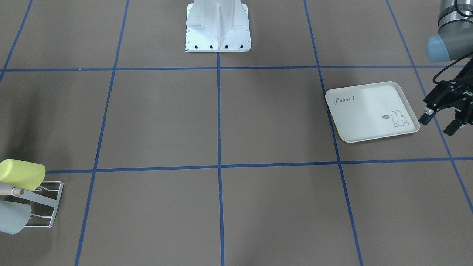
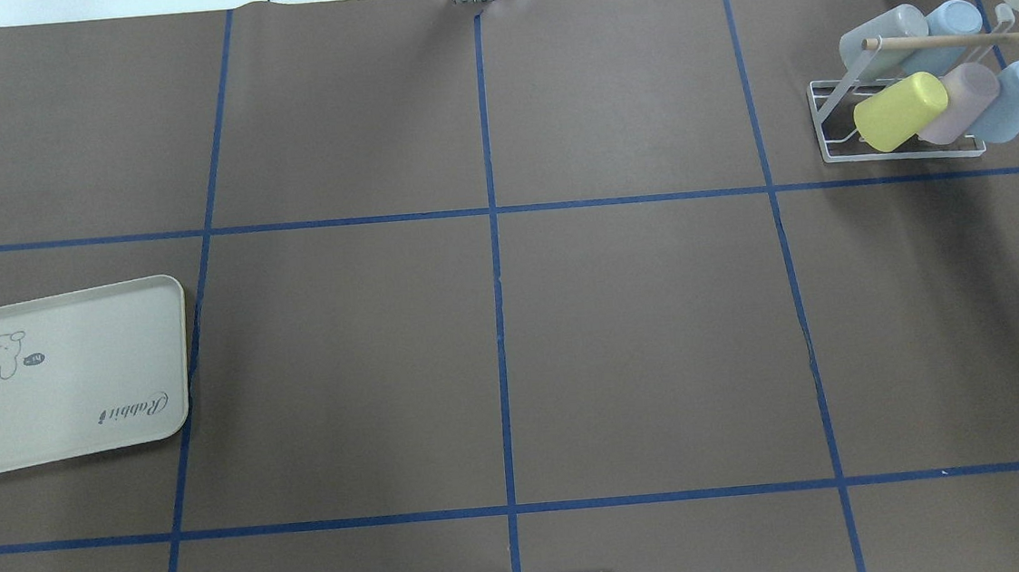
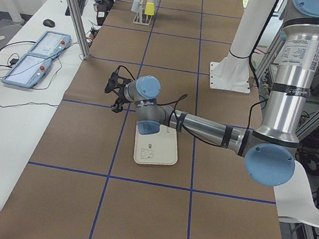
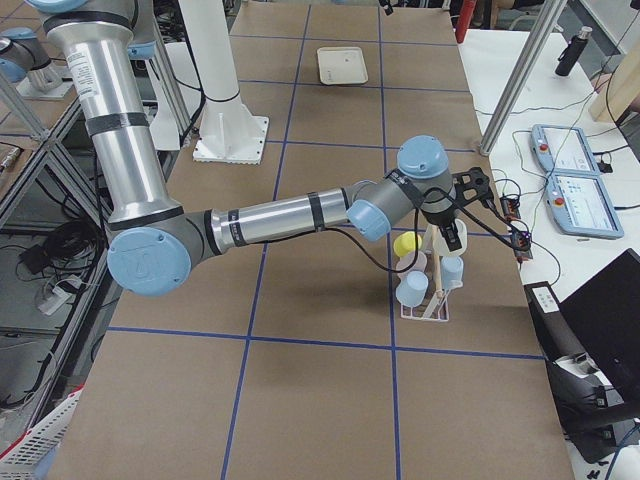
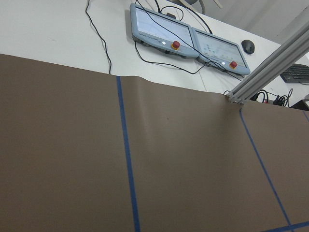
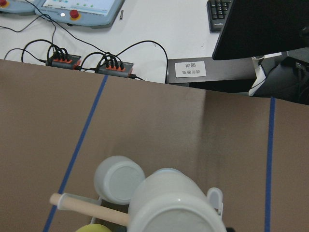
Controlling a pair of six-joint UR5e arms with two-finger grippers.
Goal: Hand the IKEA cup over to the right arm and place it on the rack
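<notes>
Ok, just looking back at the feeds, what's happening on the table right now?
The right gripper is out at the rack, and a white cup sits right under its wrist camera, close to the wooden dowel. It seems to be carrying that cup, though the grip itself isn't visible, nor whether the cup is on a prong yet. The rack already holds several cups, the yellow cup among them. The left gripper hangs open and empty beside the rabbit-print tray, which has nothing on it.

Cream rabbit tray (image 2: 79, 356), teach pendants (image 5: 161, 30)
</notes>
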